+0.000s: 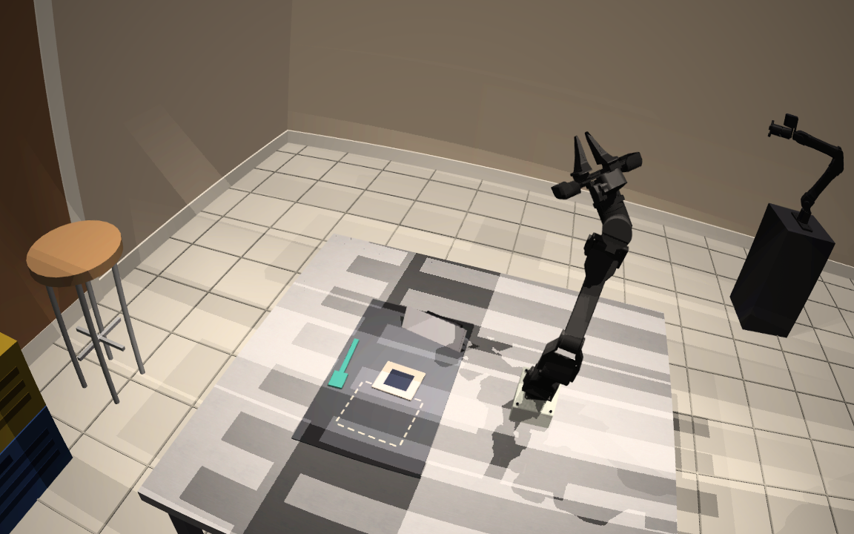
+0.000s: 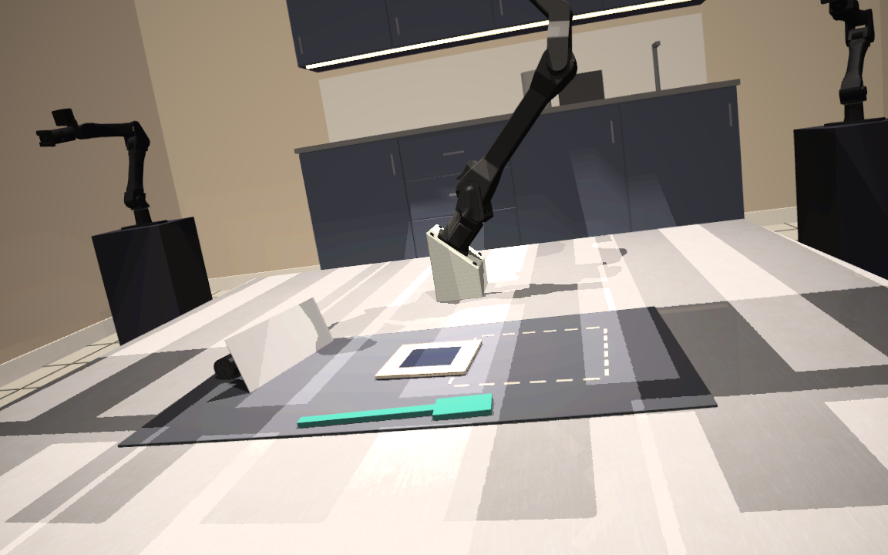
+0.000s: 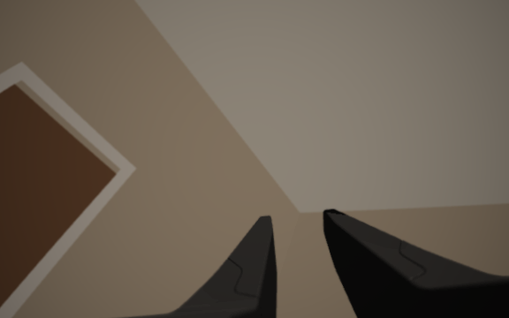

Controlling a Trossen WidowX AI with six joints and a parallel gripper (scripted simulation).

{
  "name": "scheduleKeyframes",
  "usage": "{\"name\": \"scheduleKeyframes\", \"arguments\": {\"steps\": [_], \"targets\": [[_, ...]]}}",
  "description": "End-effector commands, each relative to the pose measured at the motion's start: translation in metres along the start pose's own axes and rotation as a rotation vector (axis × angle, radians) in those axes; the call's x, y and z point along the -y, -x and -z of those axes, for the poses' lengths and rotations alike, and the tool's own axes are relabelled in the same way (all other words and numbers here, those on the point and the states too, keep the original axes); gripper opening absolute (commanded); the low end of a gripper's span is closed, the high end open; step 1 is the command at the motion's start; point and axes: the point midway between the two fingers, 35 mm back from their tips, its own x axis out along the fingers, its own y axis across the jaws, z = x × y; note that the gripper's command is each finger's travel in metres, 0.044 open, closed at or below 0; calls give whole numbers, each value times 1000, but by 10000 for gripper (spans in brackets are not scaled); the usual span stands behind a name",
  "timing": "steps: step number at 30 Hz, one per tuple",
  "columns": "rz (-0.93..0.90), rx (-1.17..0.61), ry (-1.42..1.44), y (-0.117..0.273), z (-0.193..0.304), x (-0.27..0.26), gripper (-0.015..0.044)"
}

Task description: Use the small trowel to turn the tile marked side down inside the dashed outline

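Note:
The tile [image 1: 399, 380] [image 2: 431, 357] lies flat on the mat [image 1: 316, 432] [image 2: 647, 393], its dark marked square facing up. One edge of it overlaps the near end of the dashed outline [image 1: 338, 423] [image 2: 605, 331]; most of the tile is outside. The green trowel [image 1: 338, 380] [image 2: 462, 405] lies flat on the mat beside the tile, not touching it. My gripper [image 1: 581, 134] [image 3: 297, 223] is raised high above the table, pointing up and away from the mat. Its fingers stand partly apart with nothing between them. In the exterior view the gripper is out of frame.
A white tilted block [image 1: 427, 328] [image 2: 274, 346] stands at the mat's end, with a black round part [image 2: 224, 367] behind it. My arm's pale base [image 2: 457, 276] stands on the table beside the mat. Other arms on black pedestals [image 1: 781, 272] [image 2: 154, 276] and a stool [image 1: 75, 247] stand off the table.

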Motion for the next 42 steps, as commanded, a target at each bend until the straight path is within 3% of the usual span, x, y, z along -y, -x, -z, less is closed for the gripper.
{"name": "scheduleKeyframes", "arguments": {"steps": [1, 21, 42], "targets": [[-8, -78, -8, -10, 43, 3, 100], [-124, -467, 80, -47, 241, -28, 100], [-507, -859, 300, -15, 426, -116, 100]]}}
